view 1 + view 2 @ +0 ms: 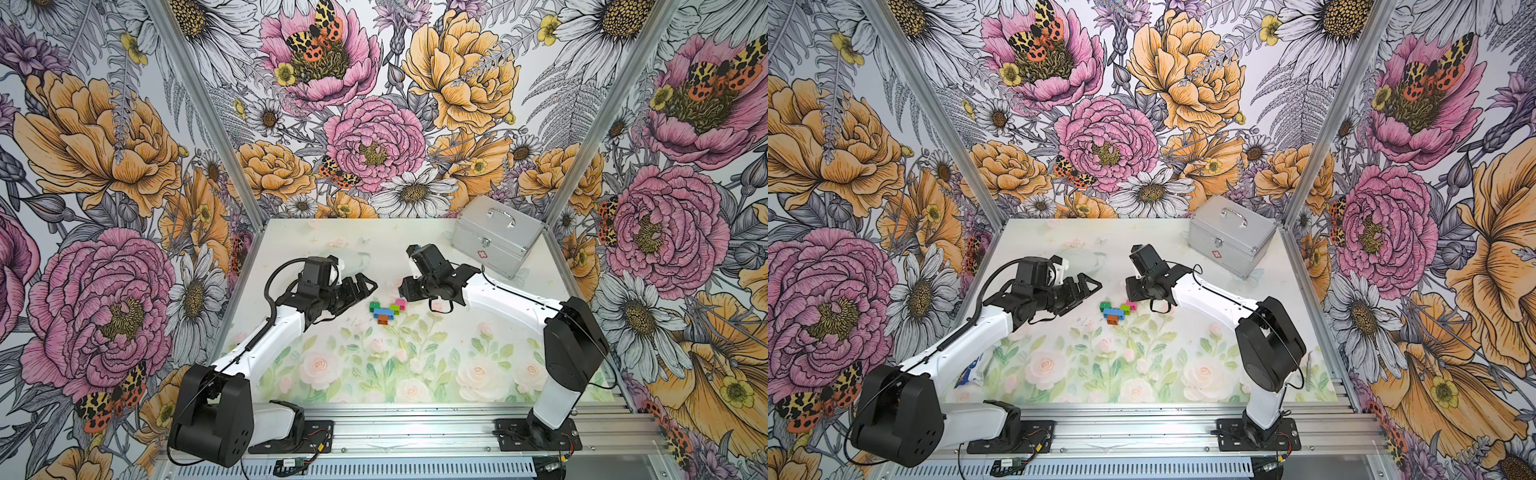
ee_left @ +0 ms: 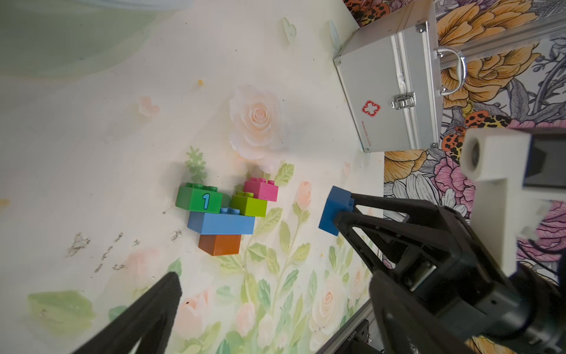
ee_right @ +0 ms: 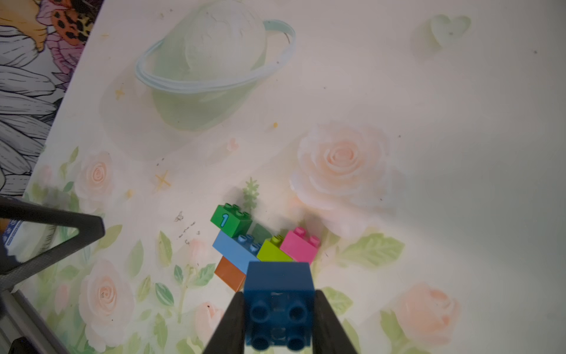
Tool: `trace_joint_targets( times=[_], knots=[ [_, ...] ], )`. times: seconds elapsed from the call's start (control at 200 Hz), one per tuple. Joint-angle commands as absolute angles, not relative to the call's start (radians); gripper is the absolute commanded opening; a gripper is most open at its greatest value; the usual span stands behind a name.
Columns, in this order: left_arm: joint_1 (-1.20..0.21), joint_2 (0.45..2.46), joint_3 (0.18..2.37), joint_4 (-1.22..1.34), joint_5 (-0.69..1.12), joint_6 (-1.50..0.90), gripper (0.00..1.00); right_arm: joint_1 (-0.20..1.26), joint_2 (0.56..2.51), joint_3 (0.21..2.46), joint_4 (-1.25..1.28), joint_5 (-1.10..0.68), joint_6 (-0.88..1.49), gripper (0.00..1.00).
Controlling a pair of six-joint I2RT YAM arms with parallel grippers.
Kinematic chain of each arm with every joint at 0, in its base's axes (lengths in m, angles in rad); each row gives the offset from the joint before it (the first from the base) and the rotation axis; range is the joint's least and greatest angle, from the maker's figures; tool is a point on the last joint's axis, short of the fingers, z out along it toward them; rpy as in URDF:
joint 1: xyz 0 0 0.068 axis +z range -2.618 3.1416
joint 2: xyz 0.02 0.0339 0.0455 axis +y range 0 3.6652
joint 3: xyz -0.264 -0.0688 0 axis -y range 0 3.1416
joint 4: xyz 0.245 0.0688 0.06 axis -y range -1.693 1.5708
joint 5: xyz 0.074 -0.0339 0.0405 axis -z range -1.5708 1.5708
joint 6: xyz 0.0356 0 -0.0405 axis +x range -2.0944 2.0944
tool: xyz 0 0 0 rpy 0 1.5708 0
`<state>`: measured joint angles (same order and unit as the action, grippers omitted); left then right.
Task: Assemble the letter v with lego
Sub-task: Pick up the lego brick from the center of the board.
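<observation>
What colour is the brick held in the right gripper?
Dark blue. The brick in the right gripper shows best in the right wrist view.

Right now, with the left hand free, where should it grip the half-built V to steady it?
Likely the orange brick at its point: bring the left hand down from above, across its two bare side faces. The V lies flat, and orange sits clear of the green brick, whose studs are bare for the dark blue brick.

The lego (image 2: pixel 220 222) is smooth, glossy plastic, the case (image 2: pixel 376 76) ribbed silvery metal, the table (image 2: pixel 92 138) matt.
</observation>
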<state>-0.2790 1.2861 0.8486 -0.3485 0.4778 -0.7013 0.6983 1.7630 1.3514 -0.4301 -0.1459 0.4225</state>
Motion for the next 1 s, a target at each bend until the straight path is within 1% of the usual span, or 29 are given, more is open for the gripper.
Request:
trace_joint_targets(
  times=[0.0,0.055,0.095,0.195,0.285,0.365,0.475,0.66,0.891,0.996],
  knots=[
    [-0.273,1.292,0.915,-0.302,0.603,-0.734,0.97,0.704,1.721,1.333,-0.188,-0.420,0.126,0.12],
    [-0.270,1.308,0.943,-0.298,0.648,-0.728,0.94,0.703,1.707,1.320,-0.164,-0.546,-0.026,0.13],
    [-0.266,1.319,0.958,-0.298,0.685,-0.722,0.90,0.703,1.696,1.309,-0.164,-0.594,-0.134,0.13],
    [-0.259,1.331,0.973,-0.298,0.766,-0.694,0.82,0.684,1.665,1.277,-0.163,-0.689,-0.356,0.05],
    [-0.258,1.337,0.962,-0.298,0.819,-0.671,0.74,0.653,1.663,1.293,-0.169,-0.712,-0.402,0.04],
    [-0.258,1.341,0.947,-0.299,0.839,-0.661,0.69,0.629,1.667,1.308,-0.197,-0.775,-0.477,0.03],
    [-0.256,1.347,0.939,-0.299,0.857,-0.658,0.62,0.624,1.676,1.322,-0.223,-0.776,-0.545,0.01],
    [-0.253,1.335,0.940,-0.299,0.864,-0.648,0.62,0.615,1.727,1.403,-0.342,-0.760,-0.614,0.01],
    [-0.296,1.367,0.931,-0.302,0.846,-0.633,0.62,0.617,1.779,1.487,-0.442,-0.761,-0.660,0.00],
    [-0.294,1.379,0.932,-0.318,0.804,-0.631,0.55,0.619,1.781,1.489,-0.454,-0.763,-0.677,0.00]
  ],
)
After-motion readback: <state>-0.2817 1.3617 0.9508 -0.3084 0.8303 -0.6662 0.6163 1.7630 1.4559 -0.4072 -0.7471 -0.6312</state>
